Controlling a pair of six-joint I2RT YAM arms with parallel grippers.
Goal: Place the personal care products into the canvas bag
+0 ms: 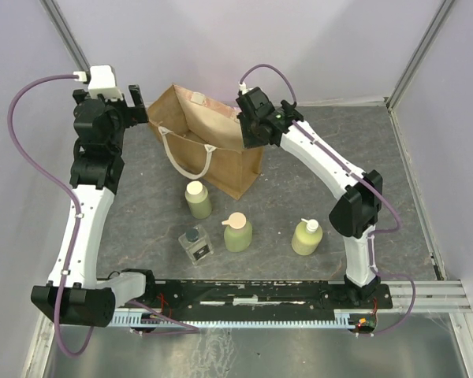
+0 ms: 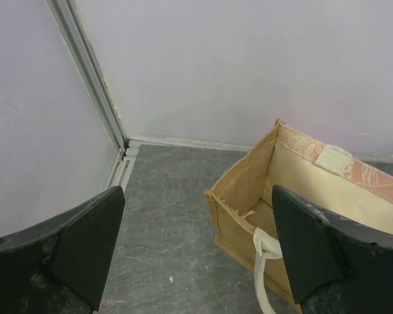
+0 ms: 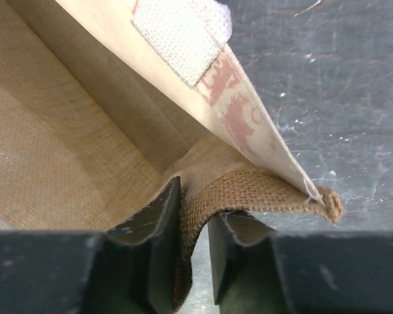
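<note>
The tan canvas bag point(image 1: 191, 126) stands open at the back centre, a cream rope handle point(image 1: 191, 157) hanging down its front. My right gripper point(image 1: 241, 116) is shut on the bag's right rim; in the right wrist view the gripper point(image 3: 195, 199) pinches the burlap wall point(image 3: 249, 190). My left gripper point(image 1: 139, 105) is open and empty just left of the bag, which shows in its wrist view point(image 2: 245, 190) between the spread gripper point(image 2: 196, 226). In front of the bag stand three yellow-green bottles point(image 1: 198, 199), point(image 1: 237, 232), point(image 1: 307, 236) and a clear square bottle point(image 1: 195, 242).
Pale walls with metal corner posts point(image 1: 67, 35) close the back and sides. The arms' base rail point(image 1: 244, 295) runs along the near edge. The reddish print and a cream patch point(image 3: 183, 33) mark the bag's rim.
</note>
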